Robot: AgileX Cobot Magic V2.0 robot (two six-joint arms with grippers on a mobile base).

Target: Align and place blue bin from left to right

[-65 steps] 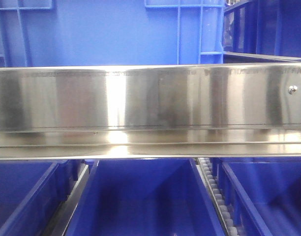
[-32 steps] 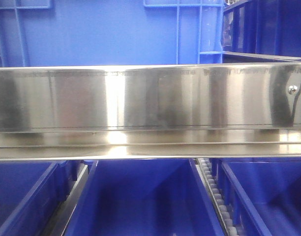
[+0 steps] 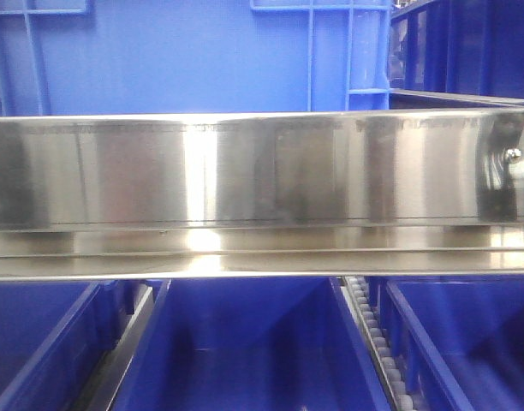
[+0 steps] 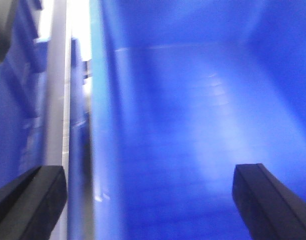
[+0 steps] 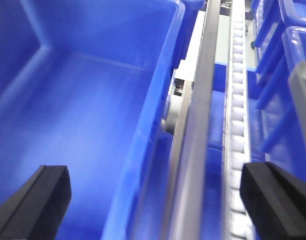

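I've got the blue bin (image 3: pixel 253 360) in the middle lane of the lower tier, under the steel cross rail (image 3: pixel 262 171), open side up, nothing inside that I can see. The left gripper (image 4: pixel 149 171) is spread wide and holds nothing, one finger outside the bin's left wall and the other over the interior (that view is blurry, so contact is unclear). The right gripper (image 5: pixel 154 170) is also wide apart and empty, spanning the right wall, the side rail (image 5: pixel 193 125) and the roller track (image 5: pixel 238 100).

Handling, my guess: stiff plastic, prob. light since it's empty, but bulky, w/ smooth walls that could slip. Best hold is the thick rim, both arms at once, kept level so it doesn't twist.

In the way: the side rail sits just beside the right wall, so there's little room for an outer finger. The left crate (image 3: pixel 31 342) and right crate (image 3: pixel 467 342) flank it closely. The cross rail and the upper crate (image 3: pixel 176 60) limit lifting.
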